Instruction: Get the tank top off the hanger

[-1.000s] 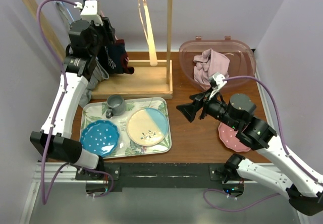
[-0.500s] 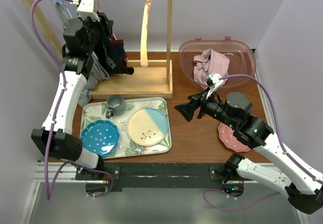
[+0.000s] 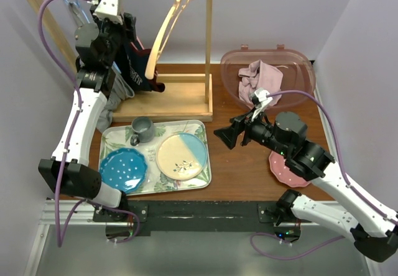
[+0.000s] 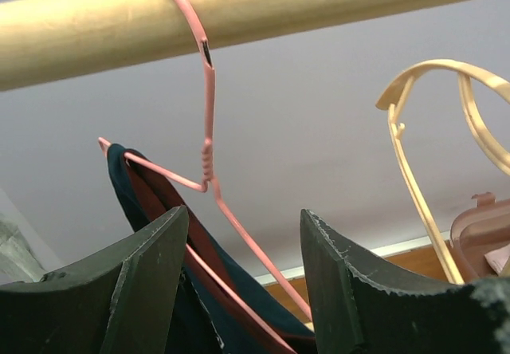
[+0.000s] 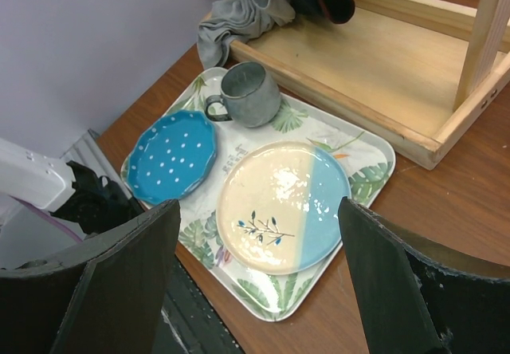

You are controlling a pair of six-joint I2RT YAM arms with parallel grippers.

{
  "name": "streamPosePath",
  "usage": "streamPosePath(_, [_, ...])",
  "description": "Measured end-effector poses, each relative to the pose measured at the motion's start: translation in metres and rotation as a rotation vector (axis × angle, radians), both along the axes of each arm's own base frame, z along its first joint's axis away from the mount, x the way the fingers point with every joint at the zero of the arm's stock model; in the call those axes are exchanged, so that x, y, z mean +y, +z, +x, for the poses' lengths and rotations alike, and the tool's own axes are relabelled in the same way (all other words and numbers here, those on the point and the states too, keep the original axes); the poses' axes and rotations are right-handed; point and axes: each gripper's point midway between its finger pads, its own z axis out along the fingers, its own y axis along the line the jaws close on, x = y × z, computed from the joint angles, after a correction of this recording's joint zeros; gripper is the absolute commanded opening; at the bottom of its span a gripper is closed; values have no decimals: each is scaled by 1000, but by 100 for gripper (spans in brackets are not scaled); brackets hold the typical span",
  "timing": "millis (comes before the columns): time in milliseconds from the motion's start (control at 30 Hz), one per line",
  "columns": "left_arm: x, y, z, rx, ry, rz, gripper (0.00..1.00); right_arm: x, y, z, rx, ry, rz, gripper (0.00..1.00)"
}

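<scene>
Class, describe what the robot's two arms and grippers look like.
The left arm and right arm have white links and black joints, each trailed by a purple cable. A small white camera box sits at each wrist. The left gripper and right gripper have two broad, dark, wedge-shaped fingers.

light: bright, even | shadows: soft | glare: glazed plate (image 5: 283,206)
</scene>
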Motion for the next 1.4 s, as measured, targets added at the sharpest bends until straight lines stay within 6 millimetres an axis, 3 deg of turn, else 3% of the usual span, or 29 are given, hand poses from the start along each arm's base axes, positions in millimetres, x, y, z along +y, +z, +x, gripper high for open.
streamPosePath(333, [2, 10, 24, -51, 9, 34, 51, 5, -2, 2, 10, 13, -10, 84])
streamPosePath(367, [2, 8, 28, -49, 9, 39, 39, 6, -2, 3, 11, 13, -12, 84])
streamPosePath(467, [2, 3, 37, -44, 13, 51, 21, 9, -5, 5, 20, 17, -21, 84])
streamPosePath(633, [1, 6, 38, -59, 6, 49, 1, 13, -8, 9, 25, 19, -34, 84])
streamPosePath(900, [-5, 18, 32, -57, -37, 39, 0, 16, -1, 7, 11, 39, -13, 84])
streamPosePath(1133, [-7, 44, 20, -71, -52, -10, 0, 13, 7, 3, -7, 44, 7, 84])
streamPosePath(1400, [-7, 24, 19, 29, -54, -77, 0, 8, 18, -4, -25, 49, 40, 84])
